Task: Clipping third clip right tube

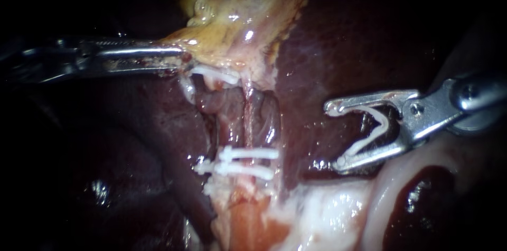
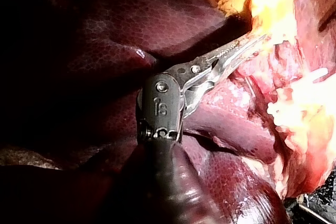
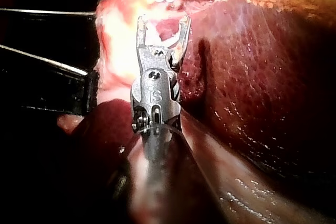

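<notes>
A white clip [image 1: 368,140], spread open in a V with its mouth turned toward the tubes [image 1: 246,124], was held between the jaws of the right instrument [image 1: 334,136], touching both of them. Three closed clips were seen across the tubes: an upper clip [image 1: 216,75] and two lower clips [image 1: 248,162] close together.

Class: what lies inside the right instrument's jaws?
A white clip, spread in a V, touches both jaws of the right instrument. No tube lies inside. Liver shows behind; the jaws hide the clip's outer sides.
</notes>
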### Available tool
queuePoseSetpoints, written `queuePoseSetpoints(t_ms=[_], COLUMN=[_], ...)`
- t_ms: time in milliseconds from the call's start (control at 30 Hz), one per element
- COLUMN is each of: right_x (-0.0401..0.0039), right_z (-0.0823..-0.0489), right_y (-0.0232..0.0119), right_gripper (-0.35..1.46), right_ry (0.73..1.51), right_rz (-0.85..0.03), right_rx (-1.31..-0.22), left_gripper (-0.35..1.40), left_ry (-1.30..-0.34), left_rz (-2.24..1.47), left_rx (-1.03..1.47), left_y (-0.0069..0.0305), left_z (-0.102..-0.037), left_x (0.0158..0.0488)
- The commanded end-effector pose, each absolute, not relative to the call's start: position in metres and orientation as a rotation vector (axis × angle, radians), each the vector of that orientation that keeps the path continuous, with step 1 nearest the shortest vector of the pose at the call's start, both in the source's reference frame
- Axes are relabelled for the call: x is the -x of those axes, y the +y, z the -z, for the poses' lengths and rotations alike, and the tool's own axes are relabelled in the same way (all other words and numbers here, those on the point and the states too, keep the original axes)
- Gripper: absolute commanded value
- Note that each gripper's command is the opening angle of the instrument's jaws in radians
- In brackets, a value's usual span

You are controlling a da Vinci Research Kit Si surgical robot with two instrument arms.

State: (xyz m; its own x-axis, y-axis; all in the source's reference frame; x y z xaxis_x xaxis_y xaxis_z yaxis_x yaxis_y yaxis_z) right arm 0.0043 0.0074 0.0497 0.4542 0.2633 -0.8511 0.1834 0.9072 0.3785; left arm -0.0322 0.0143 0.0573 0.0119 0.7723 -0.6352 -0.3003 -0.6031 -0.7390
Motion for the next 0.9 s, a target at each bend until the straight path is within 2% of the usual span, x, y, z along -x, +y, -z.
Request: queuePoseSetpoints(t_ms=[33,167,367,533,733,900], right_x=[-0.0043,-0.0043,-0.0043,-0.0048,-0.0078,-0.0118], right_z=[-0.0497,-0.0497,-0.0497,-0.0498,-0.0505,-0.0523], right_y=[0.0074,0.0074,0.0074,0.0075,0.0086,0.0097], right_gripper=[0.5,0.5,0.5,0.49,0.49,0.49], right_ry=[1.109,1.109,1.108,1.101,1.055,1.028], right_rz=[-0.052,-0.051,-0.057,-0.075,-0.265,-0.373], right_rx=[-0.455,-0.455,-0.458,-0.466,-0.557,-0.589], left_gripper=[-0.35,-0.35,-0.35,-0.35,-0.35,-0.35], left_ry=[-0.509,-0.533,-0.5,-0.499,-0.498,-0.496], left_rz=[-1.706,-1.702,-1.668,-1.664,-1.664,-1.664], left_rx=[1.493,1.489,1.514,1.514,1.514,1.513], left_y=[0.0144,0.0158,0.0177,0.0176,0.0175,0.0174], left_z=[-0.0571,-0.0553,-0.0519,-0.0515,-0.0514,-0.0513], left_x=[0.032,0.0303,0.0273,0.0267,0.0268,0.027])
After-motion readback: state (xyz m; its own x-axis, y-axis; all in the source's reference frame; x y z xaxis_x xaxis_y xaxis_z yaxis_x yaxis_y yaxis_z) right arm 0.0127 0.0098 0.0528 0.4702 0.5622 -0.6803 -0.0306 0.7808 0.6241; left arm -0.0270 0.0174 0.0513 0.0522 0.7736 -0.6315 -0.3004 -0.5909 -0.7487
